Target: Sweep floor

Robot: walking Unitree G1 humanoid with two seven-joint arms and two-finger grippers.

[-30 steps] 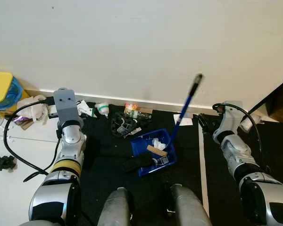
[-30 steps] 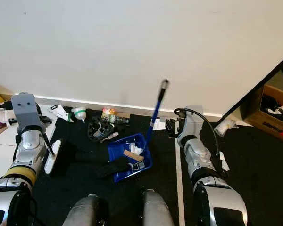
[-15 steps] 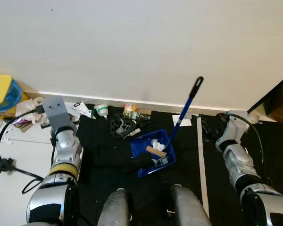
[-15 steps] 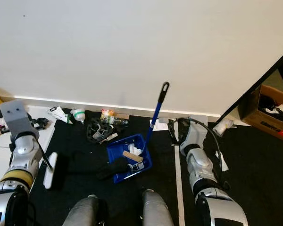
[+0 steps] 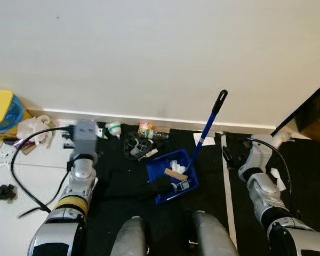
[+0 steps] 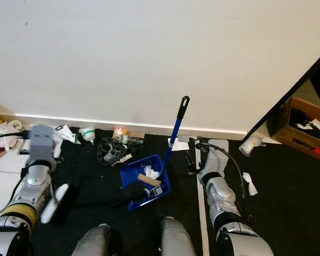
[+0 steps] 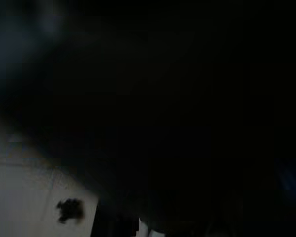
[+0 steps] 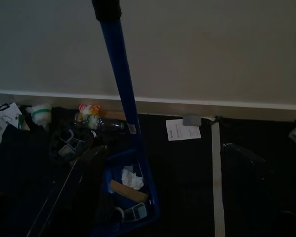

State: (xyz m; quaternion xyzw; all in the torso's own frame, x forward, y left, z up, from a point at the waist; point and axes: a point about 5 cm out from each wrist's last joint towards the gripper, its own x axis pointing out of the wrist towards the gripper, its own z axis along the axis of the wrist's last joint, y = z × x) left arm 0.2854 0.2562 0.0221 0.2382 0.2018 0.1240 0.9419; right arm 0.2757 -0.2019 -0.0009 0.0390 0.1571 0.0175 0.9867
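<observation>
A blue dustpan [image 5: 156, 169] lies on the black mat [image 5: 114, 160] in front of my feet. Its long blue handle [image 5: 208, 128] stands upright against the white wall. Crumpled paper [image 5: 178, 163] and a small wooden piece [image 5: 176, 174] lie inside it, and a black lump [image 5: 157, 185] rests against its near-left edge. My left wrist [image 5: 85, 140] is blurred over the mat's left edge, with the gripper hidden beneath it. A white-backed brush [image 6: 53, 202] with black bristles is smeared beside that forearm. My right gripper [image 5: 227, 156] hangs low, just right of the handle.
Litter lies along the baseboard: a black tangle [image 5: 136, 145], a bottle [image 5: 149, 129], a white-green cup [image 5: 113, 127] and a paper slip [image 5: 202, 139]. A yellow-and-blue bin [image 5: 0, 106] and a white bag [image 5: 32, 128] are far left. A cardboard box [image 6: 309, 125] stands far right.
My left wrist swung out to the left and back right toward the mat. The brush slid nearer to me. My right arm drew slightly left toward the dustpan handle.
</observation>
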